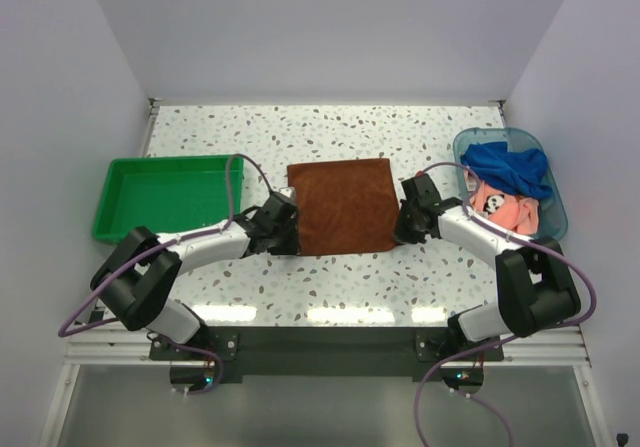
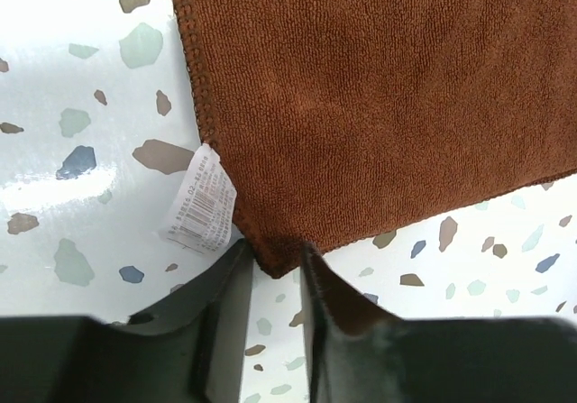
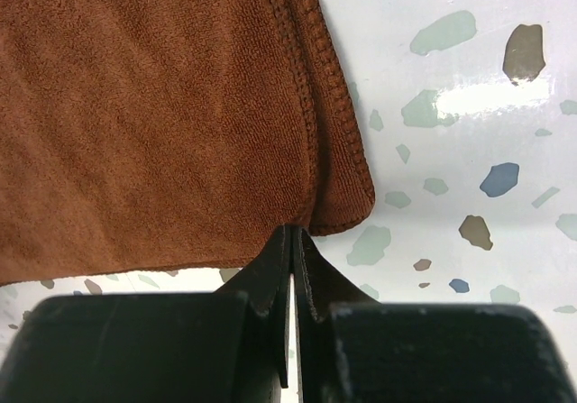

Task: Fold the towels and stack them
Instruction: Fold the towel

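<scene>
The rust-brown towel point(image 1: 343, 207) lies flat in the middle of the table. My left gripper point(image 1: 288, 229) is at its near left corner. In the left wrist view the jaws point(image 2: 275, 263) stand a little apart with the towel point(image 2: 379, 105) corner between the tips. My right gripper point(image 1: 405, 222) is at the near right corner. In the right wrist view it point(image 3: 296, 236) is shut on the puckered edge of the towel point(image 3: 153, 114). The royal blue towel point(image 1: 510, 165) and a pink one point(image 1: 497, 207) lie bunched in the tub. The orange flowered towel does not show.
A green plastic tray point(image 1: 110, 202) stands at the left of the table. A clear blue plastic tub point(image 1: 560, 217) stands at the right, close behind my right arm. A white barcode label point(image 2: 200, 209) sticks out from the towel's left edge.
</scene>
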Controlling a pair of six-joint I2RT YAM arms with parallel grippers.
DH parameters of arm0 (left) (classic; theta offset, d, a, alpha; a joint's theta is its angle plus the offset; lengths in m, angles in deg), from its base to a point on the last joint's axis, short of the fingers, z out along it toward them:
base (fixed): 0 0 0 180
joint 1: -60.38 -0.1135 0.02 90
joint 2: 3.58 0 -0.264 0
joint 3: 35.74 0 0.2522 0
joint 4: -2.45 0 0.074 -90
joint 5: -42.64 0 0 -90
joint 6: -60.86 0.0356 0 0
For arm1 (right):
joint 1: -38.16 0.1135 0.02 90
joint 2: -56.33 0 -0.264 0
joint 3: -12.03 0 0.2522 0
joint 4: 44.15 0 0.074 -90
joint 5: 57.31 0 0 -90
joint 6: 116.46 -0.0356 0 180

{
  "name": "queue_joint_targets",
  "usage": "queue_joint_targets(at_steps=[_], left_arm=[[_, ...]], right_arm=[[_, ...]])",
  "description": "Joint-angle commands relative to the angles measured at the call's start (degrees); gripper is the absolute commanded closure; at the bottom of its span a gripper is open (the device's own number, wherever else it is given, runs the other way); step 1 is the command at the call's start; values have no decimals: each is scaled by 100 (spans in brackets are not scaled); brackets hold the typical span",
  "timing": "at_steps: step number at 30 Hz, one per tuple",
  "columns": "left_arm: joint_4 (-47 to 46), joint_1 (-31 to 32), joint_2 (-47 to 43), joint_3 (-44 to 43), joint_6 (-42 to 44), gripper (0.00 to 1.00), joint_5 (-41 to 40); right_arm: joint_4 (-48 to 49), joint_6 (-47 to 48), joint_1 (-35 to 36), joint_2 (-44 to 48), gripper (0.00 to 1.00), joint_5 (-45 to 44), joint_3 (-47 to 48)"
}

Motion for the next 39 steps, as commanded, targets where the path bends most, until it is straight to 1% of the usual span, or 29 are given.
queue_joint_targets(at_steps=[1,3,4,6,7,8,14,19,22,24,25,27,28,29,31,32,33,34,36,37,38,39], left_arm=[[-115,-20,-23,-98,-113,70,-211],[-106,-28,-24,-107,-113,76,-229],[-106,-28,-15,-116,-122,77,-229],[-63,-20,12,-107,-131,85,-256],[-45,-28,12,-116,-148,90,-291],[-27,-20,-23,-116,-157,100,-308],[236,-151,-278,-431,-35,100,-493],[386,-555,-226,-985,212,100,-362],[403,-871,-16,-1538,422,100,-256],[482,-1064,169,-2153,607,100,-247],[517,-1118,379,-2625,668,100,-273],[518,-1275,599,-3102,827,100,-247],[492,-1329,844,-3330,871,100,-221],[465,-1390,968,-3794,897,100,-194],[360,-1548,1371,-4253,959,100,-72],[307,-1592,1513,-4717,1011,100,-45],[255,-1689,1645,-4939,1029,100,-1],[211,-1742,1916,-5350,1064,100,86],[26,-1917,2181,-5739,1065,100,253],[-53,-1979,2426,-5915,1056,100,341],[-114,-2041,2542,-6265,1012,100,342],[-211,-2163,2665,-6434,994,100,525]], right_arm=[[100,-17,10,3,100,-57,-6],[100,-8,10,4,100,-75,3],[100,-17,10,-5,100,-84,3],[100,1,10,-5,100,-66,3],[82,-8,18,12,100,-75,11],[74,9,10,12,100,-92,29],[-76,132,-8,83,100,-250,344],[-225,308,-131,-40,100,-444,889],[-322,449,-289,-303,100,-523,1557],[-322,571,-437,-558,100,-567,2163],[-313,607,-499,-655,100,-584,2609],[-130,729,-666,-980,100,-550,3042],[-42,765,-719,-1094,100,-532,3261],[20,791,-772,-1234,100,-445,3725],[248,897,-904,-1682,100,-321,4210],[328,932,-965,-1823,100,-330,4700],[581,1063,-992,-2138,100,-269,4922],[748,1134,-1018,-2306,100,-225,5360],[960,1309,-1080,-2675,100,-172,5889],[996,1380,-1097,-3043,100,-119,6170],[1014,1442,-1115,-3255,100,-58,6730],[1031,1590,-1124,-3431,100,47,7005]])
